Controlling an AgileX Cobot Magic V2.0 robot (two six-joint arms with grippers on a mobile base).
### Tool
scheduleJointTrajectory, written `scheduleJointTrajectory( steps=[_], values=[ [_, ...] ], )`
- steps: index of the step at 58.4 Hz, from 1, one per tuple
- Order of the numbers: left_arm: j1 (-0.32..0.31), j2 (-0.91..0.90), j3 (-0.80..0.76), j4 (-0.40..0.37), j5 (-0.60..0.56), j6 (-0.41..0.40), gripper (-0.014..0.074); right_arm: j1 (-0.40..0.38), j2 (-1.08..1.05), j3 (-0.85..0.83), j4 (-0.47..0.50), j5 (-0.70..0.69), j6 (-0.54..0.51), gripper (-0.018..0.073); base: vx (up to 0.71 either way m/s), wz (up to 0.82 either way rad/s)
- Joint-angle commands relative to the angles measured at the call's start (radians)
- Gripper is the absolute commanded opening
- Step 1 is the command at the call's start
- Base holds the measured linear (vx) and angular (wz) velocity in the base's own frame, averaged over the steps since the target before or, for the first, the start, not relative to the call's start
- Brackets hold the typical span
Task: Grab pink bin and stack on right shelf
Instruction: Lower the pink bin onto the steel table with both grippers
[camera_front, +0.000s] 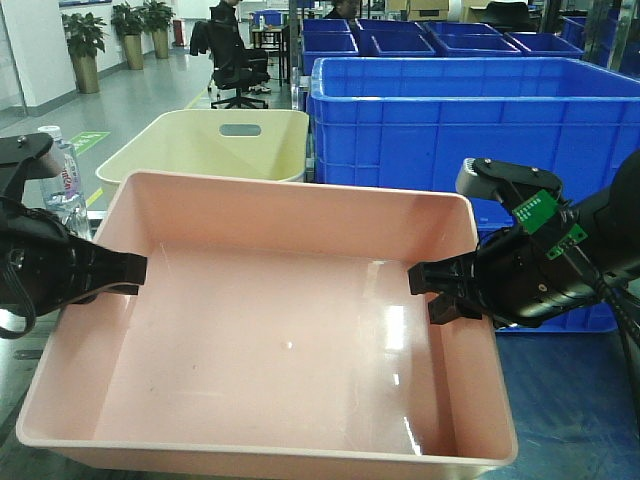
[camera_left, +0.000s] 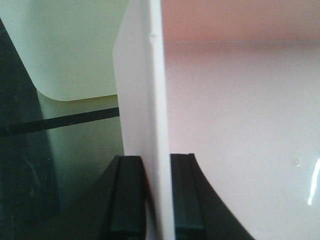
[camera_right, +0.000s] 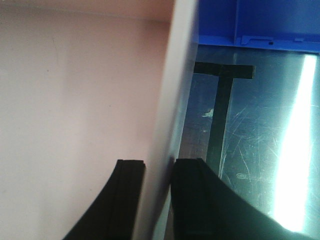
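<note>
- Grippers: L gripper (camera_front: 135, 275) pinches left wall of pink bin (camera_front: 270, 340), one finger inside, one outside; R gripper (camera_front: 435, 290) pinches right wall same way.
- Wrist views: wall clamped tight betw. black fingers (camera_left: 125, 195), both sides.
- Bin level betw. arms, front-centre, glossy floor.
- Cream bin (camera_front: 200, 150) just behind, left; blue crate (camera_front: 450, 120) behind, right.
- Right shelf (camera_right: 250, 125), scratched grey metal w/ black tape T (camera_right: 220, 100), lies below bin's right wall; resting or lifted, can't tell.

Black left pincer (camera_front: 130, 273) and right pincer (camera_front: 435, 295), green circuit board (camera_front: 540, 208), grey camera housing (camera_front: 480, 178), black cable (camera_front: 625, 335).
</note>
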Motion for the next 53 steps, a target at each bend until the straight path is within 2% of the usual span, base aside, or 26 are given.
scheduleJointTrajectory(
  steps=[1, 26, 37, 53],
  values=[
    [-0.007, -0.048, -0.031, -0.062, -0.074, 0.005, -0.0002, -0.015, -0.034, -0.029, -0.046, -0.083, 0.009, -0.0008, 0.0, 0.0],
    [-0.007, -0.047, -0.031, -0.062, -0.103, 0.005, -0.0002, -0.015, -0.034, -0.029, -0.046, -0.084, 0.009, -0.0008, 0.0, 0.0],
    [-0.007, -0.047, -0.031, -0.06, -0.103, 0.005, -0.0002, -0.015, -0.028, -0.029, 0.002, -0.091, 0.009, -0.0008, 0.0, 0.0],
    [-0.004, 0.019, 0.024, -0.051, -0.02, -0.006, -0.0002, 0.021, 0.062, -0.029, 0.019, -0.092, 0.0, -0.0008, 0.0, 0.0]
  ],
)
